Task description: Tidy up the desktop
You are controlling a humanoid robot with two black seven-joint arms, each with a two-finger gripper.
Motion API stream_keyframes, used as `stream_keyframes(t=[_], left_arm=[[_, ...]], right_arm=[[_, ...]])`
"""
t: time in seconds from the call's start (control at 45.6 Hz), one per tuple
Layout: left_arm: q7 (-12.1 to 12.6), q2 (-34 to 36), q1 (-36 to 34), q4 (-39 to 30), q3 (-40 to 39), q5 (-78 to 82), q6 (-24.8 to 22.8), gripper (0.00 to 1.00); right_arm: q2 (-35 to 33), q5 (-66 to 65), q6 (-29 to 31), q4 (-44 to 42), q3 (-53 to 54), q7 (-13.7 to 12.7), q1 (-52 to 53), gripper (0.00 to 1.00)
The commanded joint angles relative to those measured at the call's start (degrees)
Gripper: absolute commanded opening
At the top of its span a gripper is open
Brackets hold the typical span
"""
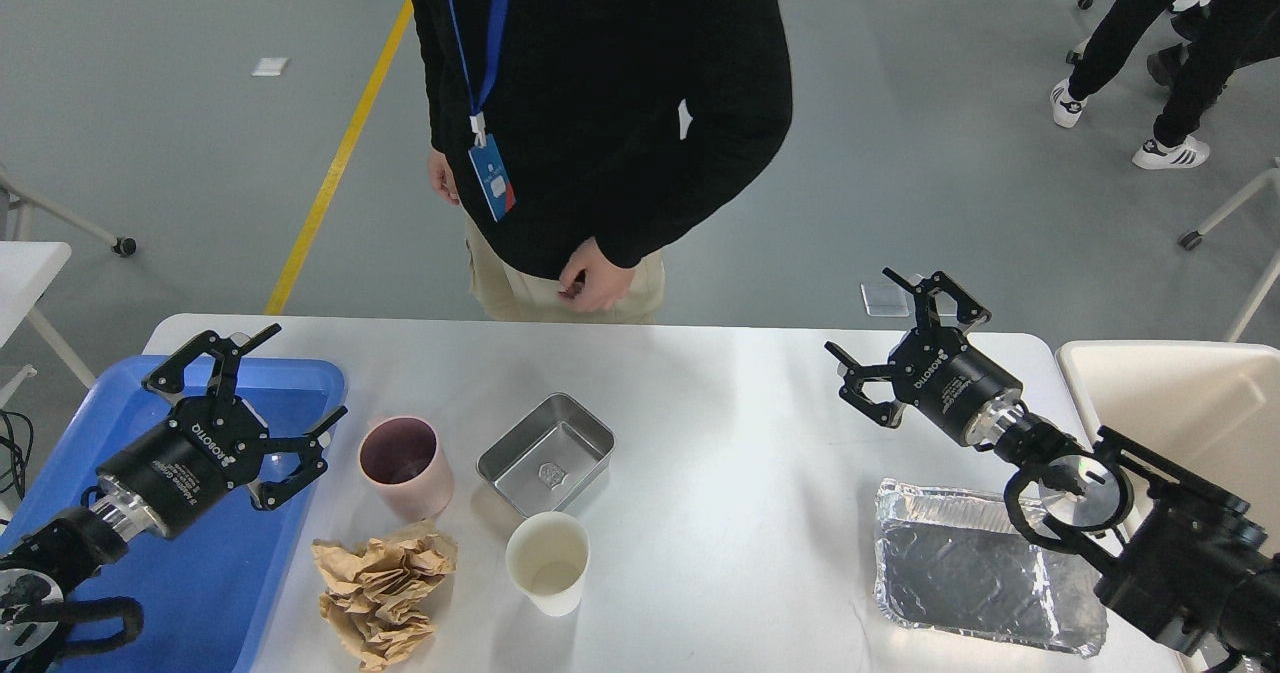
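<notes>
The white desktop [740,423] holds a pink cup [404,467], a small steel box [546,453], a white paper cup [547,561], a crumpled brown paper wad [382,589] and a foil tray [975,578]. My left gripper [278,385] hovers open over the blue tray [215,573], just left of the pink cup, with nothing between its fingers. Above the table's far right part my right gripper [885,328] is open and empty, beyond the foil tray.
A cream bin [1180,403] stands off the table's right end. A person in a black top [600,103] stands at the far edge, hand near the table. Another white table's corner [25,273] shows at left.
</notes>
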Motion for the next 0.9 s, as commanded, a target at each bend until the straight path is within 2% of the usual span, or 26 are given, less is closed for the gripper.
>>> stream_keyframes(t=[0.0, 0.482, 0.877], left_arm=[[0.16, 0.09, 0.0, 0.07, -0.5, 0.0, 0.44, 0.97], [-0.01, 0.0, 0.08, 0.16, -2.26, -0.09, 0.79, 0.97], [-1.24, -1.14, 0.35, 0.16, -3.84, -0.09, 7.47, 0.97]], right_arm=[[-0.01, 0.0, 0.0, 0.02, -0.02, -0.01, -0.06, 1.0], [0.16, 0.0, -0.09, 0.02, -0.1, -0.01, -0.06, 1.0], [-0.02, -1.14, -0.09, 0.02, -0.1, -0.01, -0.33, 1.0]])
